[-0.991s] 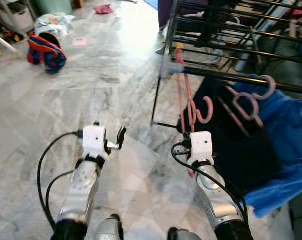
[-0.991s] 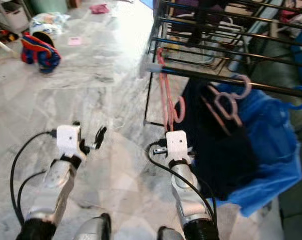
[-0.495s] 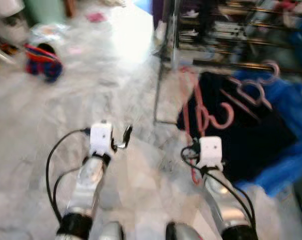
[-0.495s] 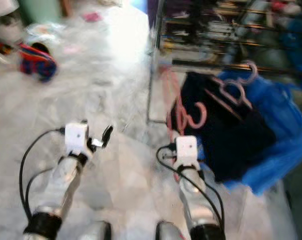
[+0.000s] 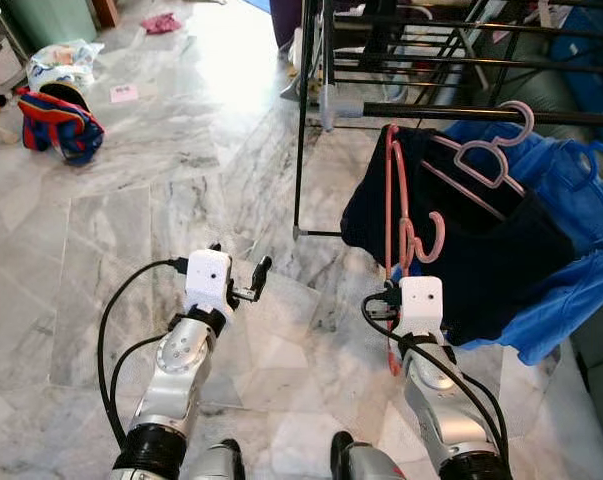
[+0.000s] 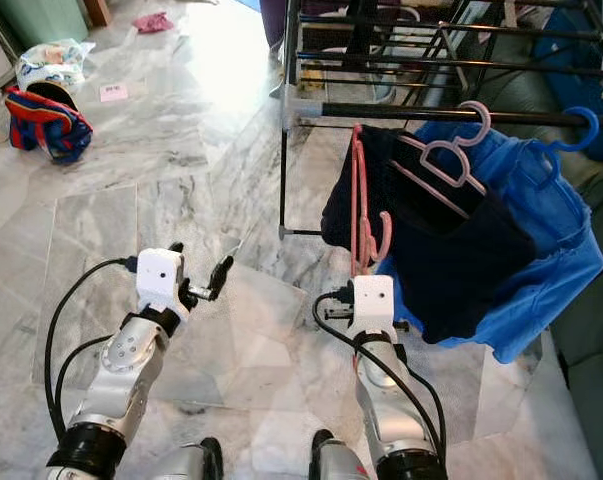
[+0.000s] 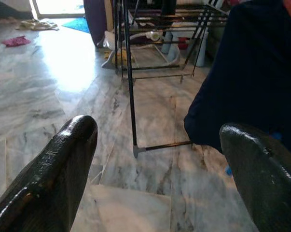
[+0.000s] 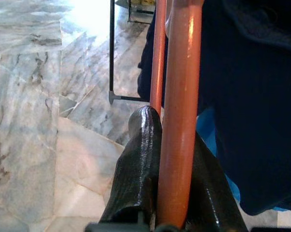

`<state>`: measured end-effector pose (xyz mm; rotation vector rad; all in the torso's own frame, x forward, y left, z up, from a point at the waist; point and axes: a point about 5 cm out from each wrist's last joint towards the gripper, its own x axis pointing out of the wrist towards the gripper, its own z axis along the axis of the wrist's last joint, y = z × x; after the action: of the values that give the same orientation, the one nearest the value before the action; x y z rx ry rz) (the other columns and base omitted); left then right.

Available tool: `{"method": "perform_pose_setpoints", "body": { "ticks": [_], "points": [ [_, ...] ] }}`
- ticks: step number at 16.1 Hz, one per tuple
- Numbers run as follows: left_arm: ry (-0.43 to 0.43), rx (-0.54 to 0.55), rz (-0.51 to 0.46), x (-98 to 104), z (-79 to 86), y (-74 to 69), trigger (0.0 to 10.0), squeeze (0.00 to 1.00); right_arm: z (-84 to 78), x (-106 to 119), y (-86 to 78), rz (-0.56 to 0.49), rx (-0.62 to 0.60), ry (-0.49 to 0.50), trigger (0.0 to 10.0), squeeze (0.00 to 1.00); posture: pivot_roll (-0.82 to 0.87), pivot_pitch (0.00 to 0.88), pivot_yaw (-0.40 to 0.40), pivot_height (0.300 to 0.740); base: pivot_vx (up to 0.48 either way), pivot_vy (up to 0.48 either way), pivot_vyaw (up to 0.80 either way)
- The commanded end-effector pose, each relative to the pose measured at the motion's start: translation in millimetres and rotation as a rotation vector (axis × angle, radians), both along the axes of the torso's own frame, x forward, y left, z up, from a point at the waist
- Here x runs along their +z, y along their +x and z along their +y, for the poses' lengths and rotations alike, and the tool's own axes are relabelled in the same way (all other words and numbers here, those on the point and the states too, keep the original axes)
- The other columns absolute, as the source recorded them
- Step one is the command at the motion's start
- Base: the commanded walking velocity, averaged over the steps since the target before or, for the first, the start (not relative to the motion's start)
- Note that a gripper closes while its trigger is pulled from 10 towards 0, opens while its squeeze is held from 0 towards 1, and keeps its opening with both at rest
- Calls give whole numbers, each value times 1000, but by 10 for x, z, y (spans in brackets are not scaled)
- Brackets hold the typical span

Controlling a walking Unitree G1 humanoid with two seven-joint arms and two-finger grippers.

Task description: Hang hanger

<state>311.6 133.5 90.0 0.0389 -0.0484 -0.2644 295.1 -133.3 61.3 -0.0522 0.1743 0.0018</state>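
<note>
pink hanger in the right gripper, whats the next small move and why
Probably raise the right gripper so the pink hanger comes level with the black rack bar: the fingers are clamped on it, but its hook hangs below the bar.

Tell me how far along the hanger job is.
Done: the right gripper is shut on the pink hanger, and other hangers already hook over the drying rack's rail. In hand: the pink hanger is raised beside the dark garment. Left: hooking it on the rail. The left gripper is open, idle.
</note>
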Motion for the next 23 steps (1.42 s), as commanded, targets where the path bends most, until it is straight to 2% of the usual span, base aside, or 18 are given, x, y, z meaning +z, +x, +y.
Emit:
{"method": "perform_pose_setpoints", "body": {
  "ticks": [1, 3, 6, 9, 11, 12, 14, 17, 20, 23],
  "points": [
    [-3, 5, 11, -62, 50, -48, 10000, 0, -74, 1, -36, 6, -18, 10, 10000, 0, 24, 218, -21, 740, 0, 0, 0],
    [8, 42, 30, -147, 158, -141, 10000, 0, -77, -27, -103, 40, 18, 30, 10000, 0, 26, 222, -28, 740, 0, 0, 0],
    [32, 90, 80, -312, 345, -360, 10000, 0, -98, -76, -299, 105, 97, 26, 10000, 0, 30, 227, -33, 740, 0, 0, 0],
    [48, 103, 93, -345, 416, -429, 10000, 0, -185, -13, -405, 155, 157, 49, 10000, 0, 32, 232, -30, 740, 0, 0, 0],
    [53, 102, 93, -343, 426, -430, 10000, 0, -264, -13, -478, 215, 194, -11, 10000, 0, 28, 236, -24, 740, 0, 0, 0],
    [52, 89, 92, -333, 404, -420, 10000, 0, -334, 12, -540, 220, 213, -37, 10000, 0, 22, 235, -20, 740, 0, 0, 0],
    [52, 75, 88, -306, 371, -390, 10000, 0, -385, 29, -553, 216, 201, -65, 10000, 0, 21, 237, -19, 740, 0, 0, 0],
    [40, 76, 64, -232, 354, -328, 10000, 0, -346, 140, -473, 155, 133, -46, 10000, 0, 27, 239, -15, 740, 0, 0, 0],
    [6, 50, 48, -187, 312, -321, 10000, 0, -279, 182, -452, 118, 124, -53, 10000, 0, 28, 237, -10, 740, 0, 0, 0],
    [-4, 19, 35, -151, 250, -297, 10000, 0, -239, 255, -417, 73, 115, -56, 10000, 0, 24, 237, -6, 740, 314, 0, 0]
  ]
}}
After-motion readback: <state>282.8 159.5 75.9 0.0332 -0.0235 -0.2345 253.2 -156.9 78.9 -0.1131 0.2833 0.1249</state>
